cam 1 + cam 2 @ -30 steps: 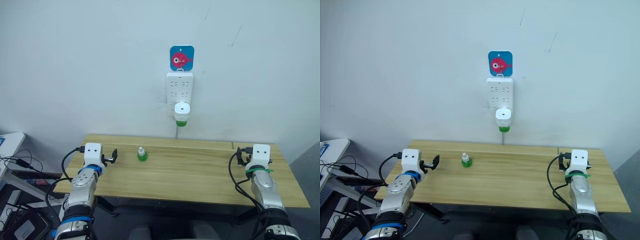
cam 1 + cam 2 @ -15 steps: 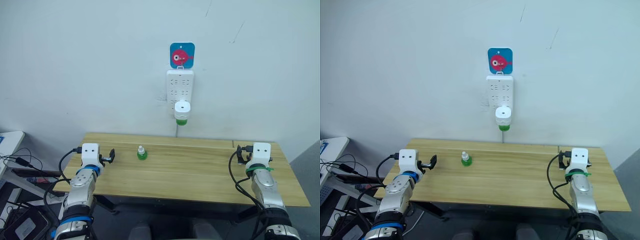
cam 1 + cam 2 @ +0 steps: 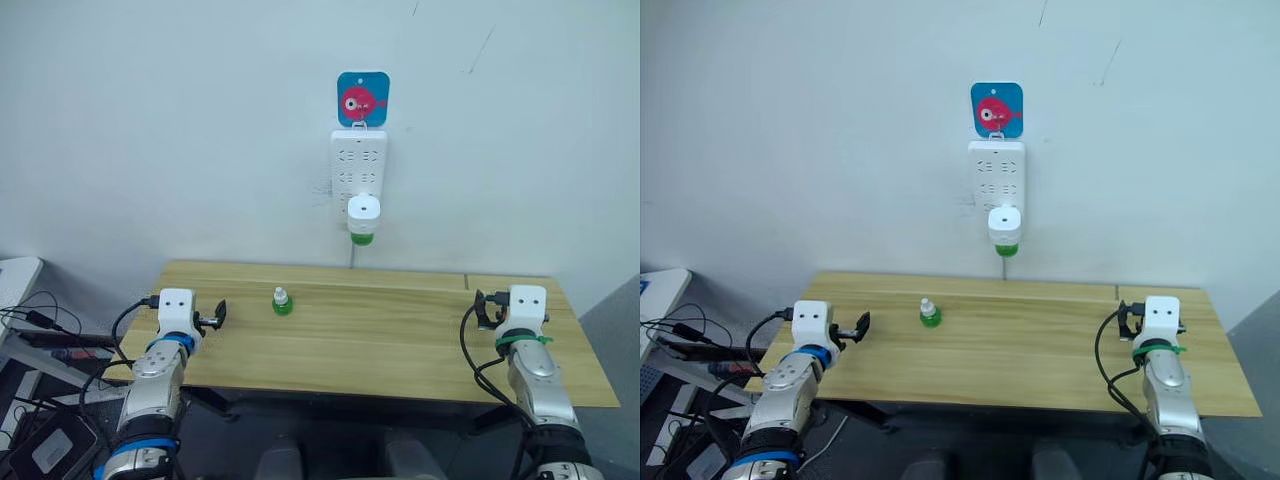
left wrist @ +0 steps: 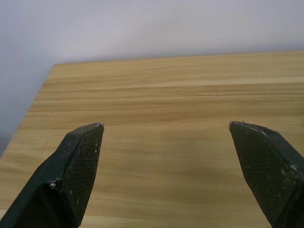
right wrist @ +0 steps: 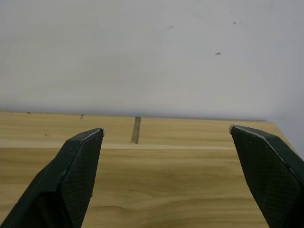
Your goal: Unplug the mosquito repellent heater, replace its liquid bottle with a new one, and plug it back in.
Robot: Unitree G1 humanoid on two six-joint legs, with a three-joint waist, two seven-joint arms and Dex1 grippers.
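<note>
The white mosquito repellent heater [image 3: 363, 210] is plugged into the bottom of a white power strip [image 3: 359, 160] on the wall. Its liquid bottle [image 3: 361, 238] shows as a green base hanging under it. The new one [image 3: 282, 302], a small green bottle with a white cap, stands upright on the wooden table [image 3: 400, 340], left of centre near the back. My left gripper [image 3: 218, 313] hovers open at the table's left end, a hand's width left of the capped bottle. At the right end my right gripper [image 3: 480, 308] is open and empty. Its fingers [image 5: 71, 175] frame bare wood and wall.
A blue card with a pink fish [image 3: 362, 99] hangs above the power strip, and a cord runs from the strip down behind the table. Loose cables and a white surface [image 3: 20, 275] lie off the table's left side.
The whole picture has shifted a little, so the camera has moved. My left gripper has drawn slightly to the left, away from the capped bottle. The right arm is just starting to move.
</note>
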